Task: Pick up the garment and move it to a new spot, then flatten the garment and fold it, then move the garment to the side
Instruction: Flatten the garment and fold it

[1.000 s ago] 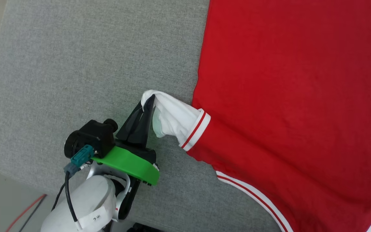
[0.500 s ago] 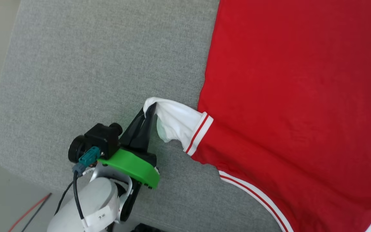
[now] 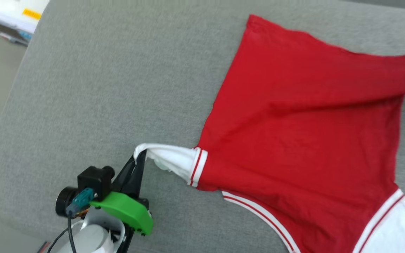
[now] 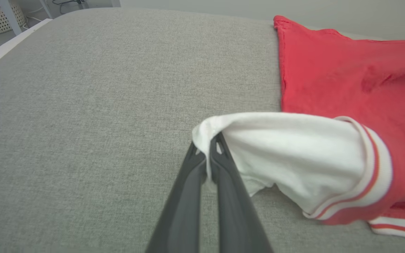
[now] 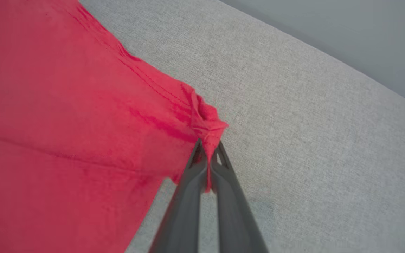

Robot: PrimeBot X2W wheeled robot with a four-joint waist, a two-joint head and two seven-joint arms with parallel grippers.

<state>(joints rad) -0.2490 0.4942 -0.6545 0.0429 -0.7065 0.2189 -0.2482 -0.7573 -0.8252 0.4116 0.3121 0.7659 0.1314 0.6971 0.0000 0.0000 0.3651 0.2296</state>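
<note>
Left gripper [image 3: 140, 159] sits close to the near-left corner of the grey surface [image 3: 83, 88]. Its fingers are pressed together on the bunched tip of the white sleeve [image 4: 294, 151], which is pulled out leftward into a taut cone.

The garment [image 3: 294, 123] lies red side up on the right part of the surface. Its striped trim is towards the near edge and the red body spreads towards the far edge. No lettering is visible.

Right gripper [image 5: 207, 154]: fingers closed tight on a puckered red hem corner, with folds running from the pinch into the cloth. Bare grey surface lies beyond it.
</note>
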